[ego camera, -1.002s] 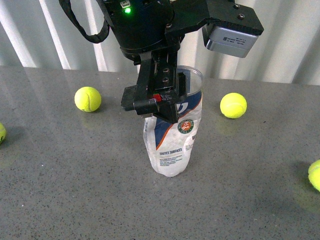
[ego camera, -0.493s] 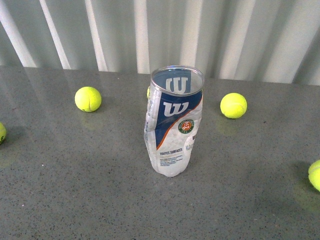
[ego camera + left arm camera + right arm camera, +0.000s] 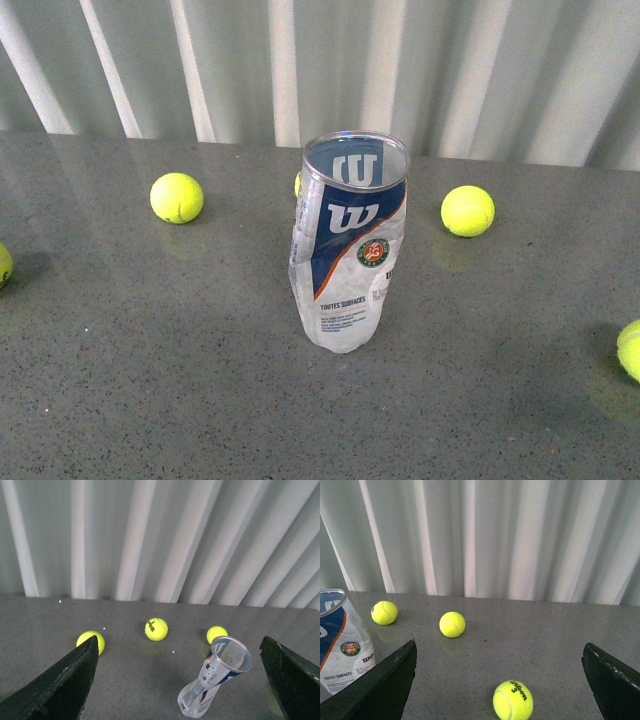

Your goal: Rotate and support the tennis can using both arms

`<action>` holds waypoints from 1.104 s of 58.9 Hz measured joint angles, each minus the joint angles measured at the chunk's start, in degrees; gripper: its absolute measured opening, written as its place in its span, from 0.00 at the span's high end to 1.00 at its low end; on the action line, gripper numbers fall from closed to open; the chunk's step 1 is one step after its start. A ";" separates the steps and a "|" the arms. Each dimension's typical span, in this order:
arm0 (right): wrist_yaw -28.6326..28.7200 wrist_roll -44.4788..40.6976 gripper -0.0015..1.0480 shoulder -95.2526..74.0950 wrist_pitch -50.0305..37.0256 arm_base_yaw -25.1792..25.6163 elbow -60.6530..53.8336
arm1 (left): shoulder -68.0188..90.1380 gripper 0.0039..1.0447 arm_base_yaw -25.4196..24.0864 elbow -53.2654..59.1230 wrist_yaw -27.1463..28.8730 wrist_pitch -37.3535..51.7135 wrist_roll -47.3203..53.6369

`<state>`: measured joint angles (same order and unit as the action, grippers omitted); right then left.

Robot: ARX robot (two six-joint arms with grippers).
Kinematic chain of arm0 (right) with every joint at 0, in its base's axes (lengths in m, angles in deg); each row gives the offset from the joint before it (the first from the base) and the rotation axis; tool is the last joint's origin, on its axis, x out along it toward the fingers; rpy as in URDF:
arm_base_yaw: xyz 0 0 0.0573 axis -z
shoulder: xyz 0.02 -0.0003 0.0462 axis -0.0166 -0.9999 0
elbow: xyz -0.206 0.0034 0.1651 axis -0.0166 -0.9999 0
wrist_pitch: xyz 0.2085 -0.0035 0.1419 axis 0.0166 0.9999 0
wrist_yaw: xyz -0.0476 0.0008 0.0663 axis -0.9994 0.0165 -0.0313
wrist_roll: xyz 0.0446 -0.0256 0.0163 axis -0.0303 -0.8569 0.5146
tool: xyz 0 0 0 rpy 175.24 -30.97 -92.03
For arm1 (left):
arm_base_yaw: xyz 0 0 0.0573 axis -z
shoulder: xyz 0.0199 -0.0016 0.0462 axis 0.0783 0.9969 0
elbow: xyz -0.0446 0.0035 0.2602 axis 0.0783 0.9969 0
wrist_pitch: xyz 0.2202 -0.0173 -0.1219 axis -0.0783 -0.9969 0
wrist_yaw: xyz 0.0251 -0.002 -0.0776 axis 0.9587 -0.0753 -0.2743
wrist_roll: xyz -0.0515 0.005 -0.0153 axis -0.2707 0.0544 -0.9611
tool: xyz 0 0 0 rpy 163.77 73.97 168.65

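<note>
Tennis can (image 3: 348, 255) stands upright at frame centre in the front view, open silver rim up, lower body visibly crumpled, nothing touching it. Neither arm shows in the front view. Left gripper (image 3: 185, 680) is spread wide, holding nothing, with the can between and beyond its fingers (leaning a bit in that view). Right gripper (image 3: 500, 680) is also wide apart and empty; the can sits at that picture's left edge.

Loose balls around it: one upper left (image 3: 176, 197), one upper right (image 3: 467, 210), one half-hidden just behind the can (image 3: 298, 184), one cut by the left edge (image 3: 4, 266), one cut by the right edge (image 3: 630, 349). All well apart from the can except the hidden one.

Surface: grey speckled tabletop (image 3: 150, 380), slightly glossy. Behind: white pleated curtain (image 3: 450, 70).
</note>
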<state>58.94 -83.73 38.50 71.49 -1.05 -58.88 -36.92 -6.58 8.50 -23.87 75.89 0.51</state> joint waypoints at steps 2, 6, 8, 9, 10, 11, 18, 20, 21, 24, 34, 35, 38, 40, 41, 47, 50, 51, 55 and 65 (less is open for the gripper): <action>0.00 0.00 0.07 0.00 0.00 0.00 0.00 | -1.90 0.06 -2.47 1.57 -1.16 -0.28 -1.86; 0.00 0.00 0.07 0.00 0.00 0.00 0.00 | -5.79 0.17 -4.68 4.55 7.74 0.31 1.25; -0.02 0.00 0.07 0.00 0.00 0.00 0.00 | -7.45 0.22 -5.92 6.27 10.12 0.90 3.04; -0.02 0.00 0.07 0.00 0.00 0.00 0.00 | -8.44 0.26 -6.75 7.48 10.58 1.27 4.04; -0.02 0.00 0.07 0.00 0.00 0.00 0.00 | -9.84 0.31 -7.91 9.33 10.49 1.95 5.09; -0.02 -0.02 0.07 0.00 0.00 0.00 0.00 | -11.04 0.36 -8.24 11.13 10.80 2.36 6.03; 0.00 0.00 0.07 0.00 0.00 0.00 0.00 | -14.12 0.56 -7.37 15.80 13.03 2.82 7.63; 0.00 0.00 0.07 0.00 0.00 0.00 0.00 | -14.73 0.62 -6.86 16.66 13.35 2.82 7.85; 0.00 0.00 0.07 0.00 0.00 0.00 0.00 | -15.10 0.65 -6.51 17.16 13.57 2.82 7.98; 0.00 0.00 0.07 0.00 0.00 0.00 0.00 | -16.17 0.74 -5.64 18.36 14.45 2.82 8.13; 0.00 -0.02 0.07 0.00 0.00 0.00 0.00 | -20.31 0.97 -0.17 21.20 21.40 2.71 8.68; 0.00 0.00 0.07 0.00 0.00 0.00 0.00 | -20.72 0.97 0.52 21.49 21.68 2.67 8.66; 0.00 0.00 0.07 0.00 0.00 0.00 0.00 | -21.57 0.97 1.44 22.25 21.77 2.36 8.70; 0.13 0.00 0.07 0.00 0.00 0.00 0.00 | -22.12 0.97 1.86 22.71 21.77 2.21 8.70; 0.11 0.00 0.07 0.00 0.00 0.00 0.00 | -22.47 0.97 2.12 22.99 21.62 2.10 8.70; 0.00 0.00 0.07 0.00 0.00 0.00 0.00 | -24.57 0.97 2.14 24.30 21.94 1.27 8.70; 0.02 0.00 0.07 0.00 0.00 0.00 0.00 | -25.66 0.97 2.14 24.81 21.94 0.79 8.72; 0.02 0.00 0.07 0.00 0.00 0.00 0.00 | -25.99 0.97 2.14 24.94 21.94 0.66 8.72; 0.02 0.00 0.07 0.00 0.00 0.00 0.00 | -27.08 0.97 2.14 25.49 21.94 0.02 8.70; 0.00 0.00 0.07 0.00 0.00 0.00 0.00 | -29.66 0.97 2.14 26.49 21.94 -1.53 8.72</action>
<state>58.94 -83.73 38.50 71.49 -1.05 -58.88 -66.58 -4.44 34.99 -1.92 74.36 9.23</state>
